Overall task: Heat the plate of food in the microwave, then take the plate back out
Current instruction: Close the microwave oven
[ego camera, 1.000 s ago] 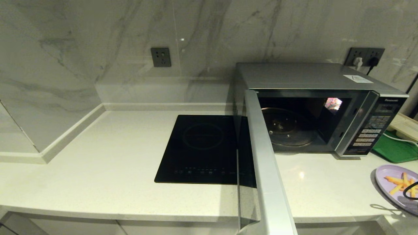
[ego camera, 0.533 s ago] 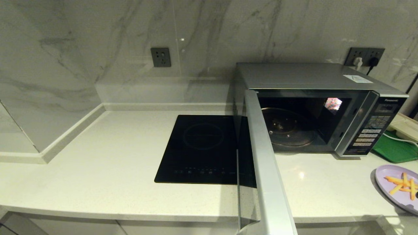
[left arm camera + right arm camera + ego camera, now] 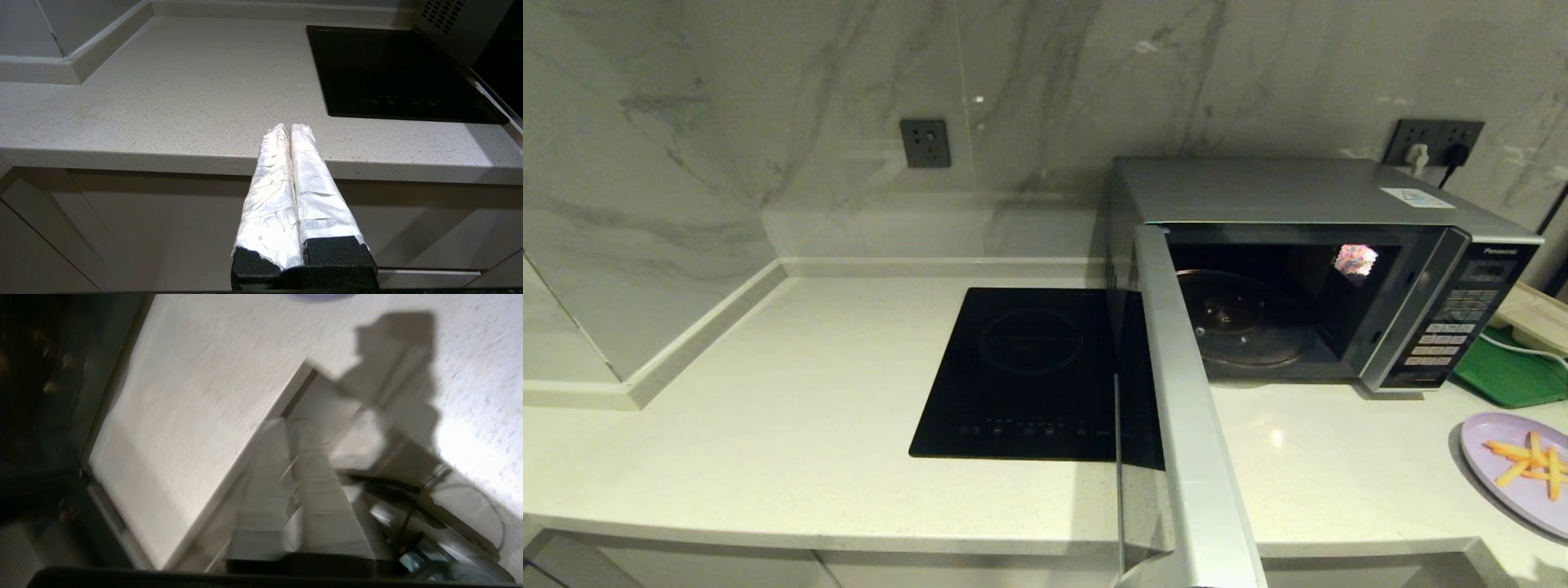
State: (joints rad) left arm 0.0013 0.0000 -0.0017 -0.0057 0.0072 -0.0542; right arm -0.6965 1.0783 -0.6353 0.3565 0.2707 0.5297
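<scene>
The plate of food [image 3: 1521, 469] is cut off by the head view's frame, so only part of its lilac rim and a few orange-yellow fries show. It lies on the counter [image 3: 792, 425] near the front right corner, well apart from the microwave [image 3: 1307, 269] and outside it. In the right wrist view only a thin lilac sliver of the plate reaches the frame edge, and that whole view is smeared. The right gripper [image 3: 292, 424] appears there as two pale wrapped fingers lying close together over the counter's front edge, holding nothing; whether a gap is left between them cannot be made out. Neither arm shows in the head view.

The left gripper [image 3: 289, 127] is plain in its own wrist view: its two white-wrapped fingers are pressed together, nothing between them, tips just above the counter's front edge with the cabinet fronts below.

The microwave stands at the back right of the counter with its door [image 3: 1184, 408] swung wide open toward the front edge. The door hides part of the counter behind it and covers the right edge of the black induction hob [image 3: 1021, 371], which is set into the counter's middle. Inside the dark cavity the glass turntable [image 3: 1241, 318] is bare. A green tray [image 3: 1511, 371] lies beside the microwave's keypad side, partly cut off. Wall sockets [image 3: 1436, 140] sit behind the microwave, with two plugs in them.
</scene>
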